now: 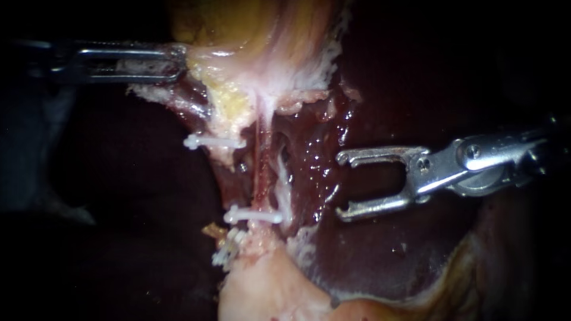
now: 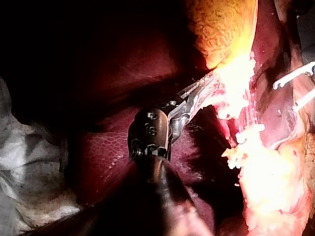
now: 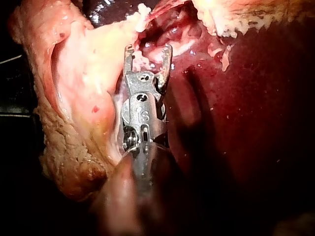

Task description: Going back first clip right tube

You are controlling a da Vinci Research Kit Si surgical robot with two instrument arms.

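Currently the right instrument point(image 1: 342, 185) hangs over the glossy dark red liver point(image 1: 380, 255) with its claw spread wide and empty, its tips just beside the thin pink tube point(image 1: 262, 172) but not touching it. A white plastic clip point(image 1: 253, 216) sits across the lower part of that tube, and a second white clip point(image 1: 214, 141) lies higher up to the left. The left instrument point(image 1: 178, 62) has its claw pinching the pale fatty tissue point(image 1: 223, 101) under the yellowish gallbladder point(image 1: 238, 24).
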